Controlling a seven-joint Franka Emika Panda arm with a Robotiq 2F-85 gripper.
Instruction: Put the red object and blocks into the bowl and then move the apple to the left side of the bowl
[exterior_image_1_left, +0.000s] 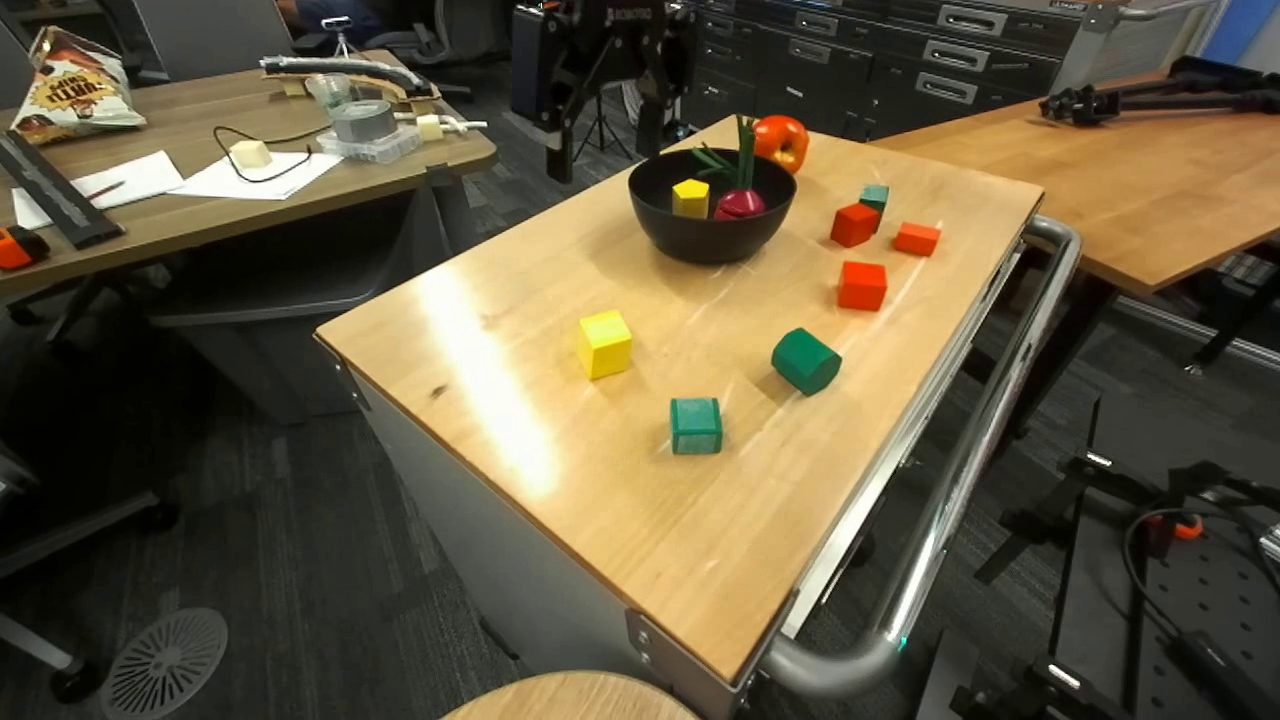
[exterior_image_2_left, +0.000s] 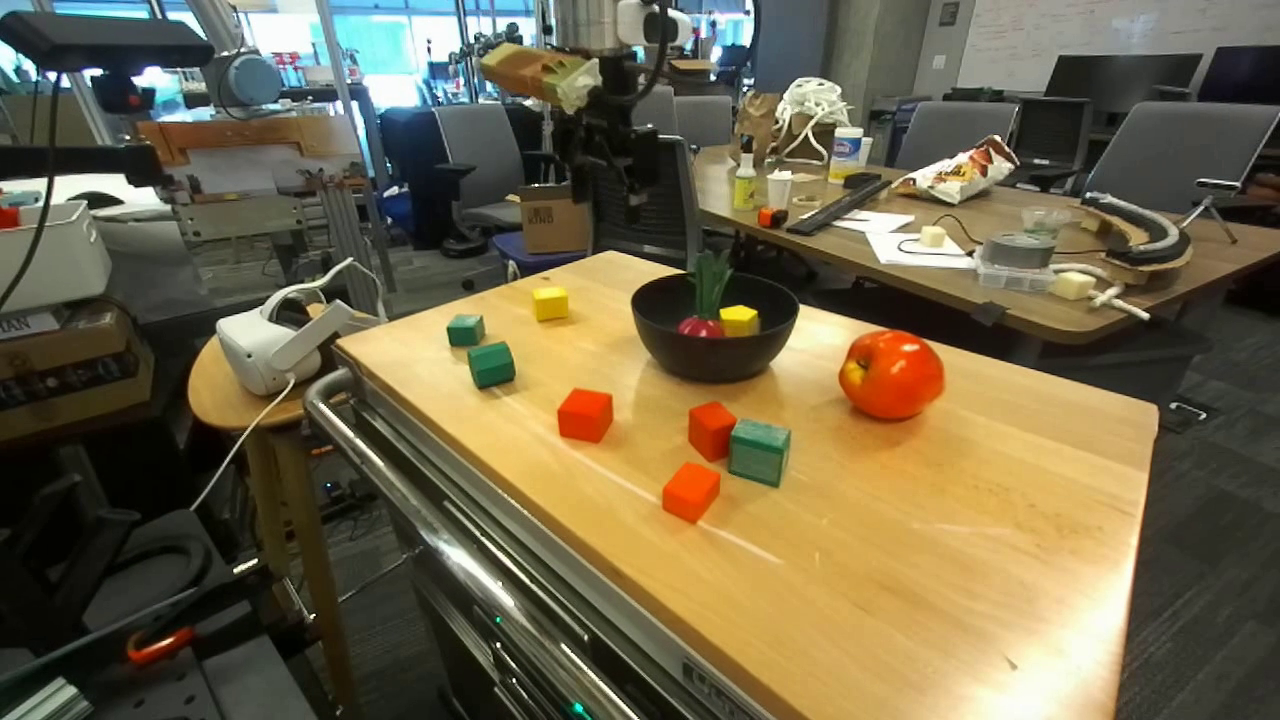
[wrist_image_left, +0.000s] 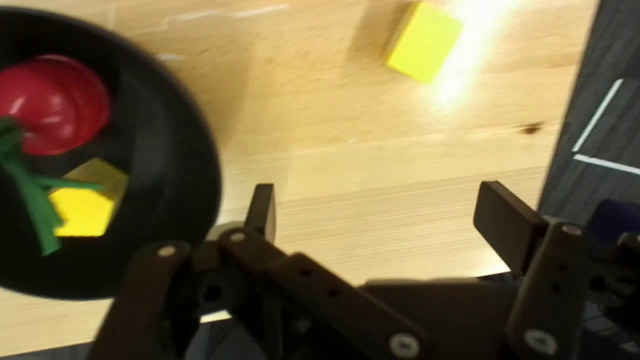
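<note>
The black bowl (exterior_image_1_left: 700, 242) holds the red object (wrist_image_left: 52, 105), its green leaves rising, and a yellow block (wrist_image_left: 82, 212). A second yellow block (exterior_image_1_left: 605, 345) lies loose on the table. Two green blocks (exterior_image_1_left: 696, 426) rest near it, and a third green block (exterior_image_2_left: 760, 452) touches or nearly touches a red-orange block (exterior_image_2_left: 711, 430). Two more red-orange blocks (exterior_image_2_left: 585, 415) lie close by. The apple (exterior_image_2_left: 891, 374) stands beside the bowl. Above the table, alongside the bowl's rim, my gripper (wrist_image_left: 377, 205) is open, with only tabletop visible between its fingers.
A metal handle bar (exterior_image_2_left: 470, 550) runs along one side of the wooden table (exterior_image_1_left: 560, 480). In an exterior view a desk (exterior_image_1_left: 440, 155) with papers, tape and a snack bag stands nearby. A stool (exterior_image_2_left: 215, 380) carries a white headset (exterior_image_2_left: 265, 350).
</note>
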